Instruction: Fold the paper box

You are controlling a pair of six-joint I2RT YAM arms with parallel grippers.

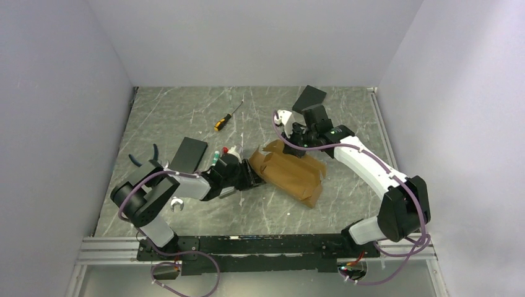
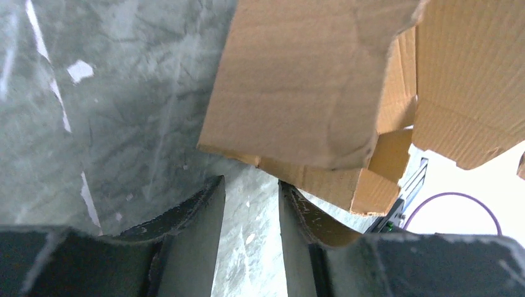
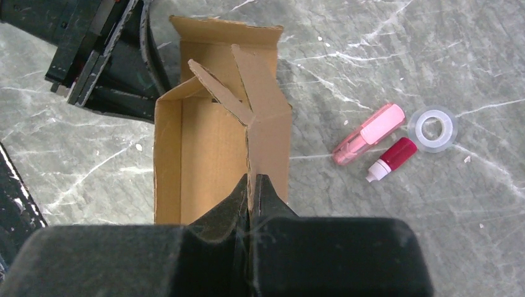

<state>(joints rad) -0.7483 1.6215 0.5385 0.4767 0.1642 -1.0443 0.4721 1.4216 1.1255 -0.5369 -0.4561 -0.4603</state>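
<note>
The paper box [image 1: 291,174] is a tan cardboard carton, half formed, lying mid-table with its open trough facing up [image 3: 201,161]. My right gripper [image 3: 252,180] is shut on the edge of the box's long side wall, pinching the cardboard between both fingers; from above it sits at the box's far end [image 1: 290,146]. My left gripper [image 2: 251,189] is open at the box's left end [image 1: 249,176], with only table showing between its fingers. Its right finger [image 2: 297,204] touches the lower edge of a cardboard panel [image 2: 297,80]. Loose flaps stand up at the box's far end [image 3: 241,93].
A yellow-handled screwdriver [image 1: 227,116] lies at the back. Black flat slabs lie left [image 1: 189,154] and at the back [image 1: 308,98]. A pink tube [image 3: 371,133], a red bottle [image 3: 391,158] and a clear tape roll [image 3: 434,129] lie beside the box. A silver wrench [image 1: 176,203] lies near the left arm.
</note>
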